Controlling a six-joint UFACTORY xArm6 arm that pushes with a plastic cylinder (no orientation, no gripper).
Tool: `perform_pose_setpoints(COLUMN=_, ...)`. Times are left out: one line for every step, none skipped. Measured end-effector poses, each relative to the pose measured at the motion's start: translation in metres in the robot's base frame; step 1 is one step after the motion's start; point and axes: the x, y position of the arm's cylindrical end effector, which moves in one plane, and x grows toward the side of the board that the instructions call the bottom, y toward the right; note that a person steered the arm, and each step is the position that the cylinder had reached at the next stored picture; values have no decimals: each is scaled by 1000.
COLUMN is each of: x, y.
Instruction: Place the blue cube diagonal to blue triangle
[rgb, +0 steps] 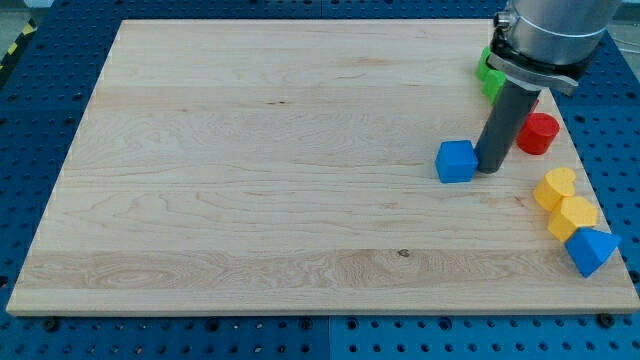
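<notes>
The blue cube (456, 161) sits on the wooden board (250, 160) right of centre. My tip (490, 168) is right beside the cube's right side, touching or nearly touching it. The blue triangle (590, 249) lies at the board's lower right edge, well below and to the right of the cube. The rod rises from the tip to the arm's grey body at the view's top right.
Two yellow blocks (555, 187) (572, 215) sit just above-left of the blue triangle. A red cylinder (538, 133) lies right of the rod. A green block (490, 75) is partly hidden behind the arm at the top right.
</notes>
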Motion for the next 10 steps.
perform_pose_setpoints(x=0, y=1)
perform_pose_setpoints(x=0, y=8)
perform_pose_setpoints(x=0, y=12)
perform_pose_setpoints(x=0, y=14)
perform_pose_setpoints(x=-1, y=21)
perform_pose_setpoints(x=-1, y=21)
perform_pose_setpoints(x=-1, y=16)
perform_pose_setpoints(x=-1, y=4)
perform_pose_setpoints(x=-1, y=-4)
perform_pose_setpoints(x=-1, y=-29)
